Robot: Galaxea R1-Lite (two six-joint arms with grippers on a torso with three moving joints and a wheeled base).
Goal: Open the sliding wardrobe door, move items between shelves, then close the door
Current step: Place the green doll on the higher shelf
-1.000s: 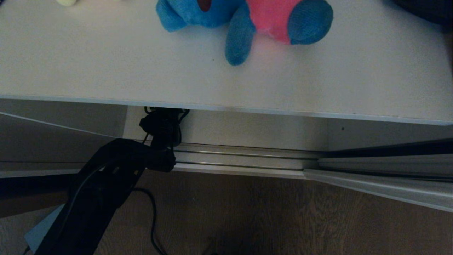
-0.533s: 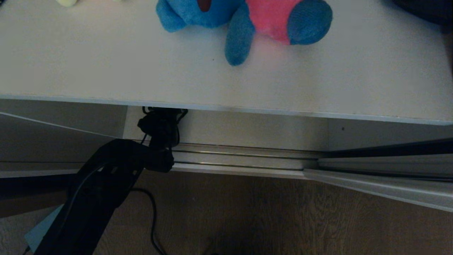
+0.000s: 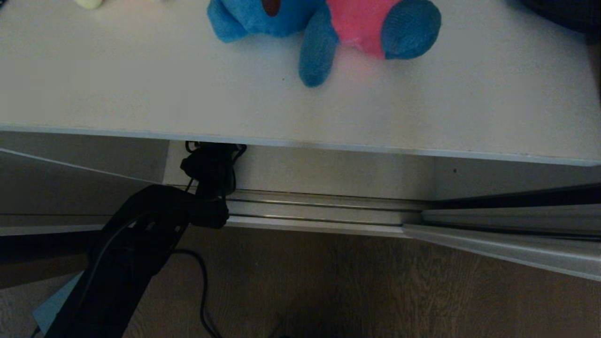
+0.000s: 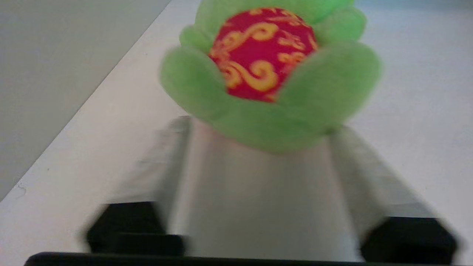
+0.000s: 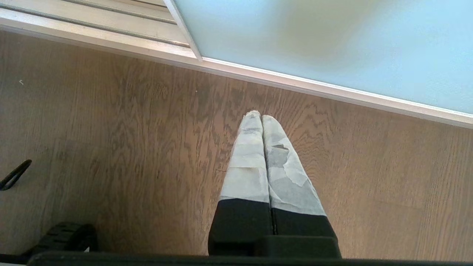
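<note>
Fingers (image 4: 170, 162) of the left gripper (image 4: 258, 147) stand apart astride the green petal-shaped plush toy with red-and-gold centre (image 4: 269, 70) on the off-white lower shelf board (image 4: 425, 111), not visibly clamped; mid item-transfer, next needs closing firmly on it.

no readable text, labels or signs

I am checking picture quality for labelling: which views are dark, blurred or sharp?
Head view: dim, the wooden floor and left arm nearly black, only the upper shelf lit. Left wrist view: bright but motion-blurred, the green plush toy and left gripper smeared. Right wrist view: bright and sharp on the right gripper.
</note>
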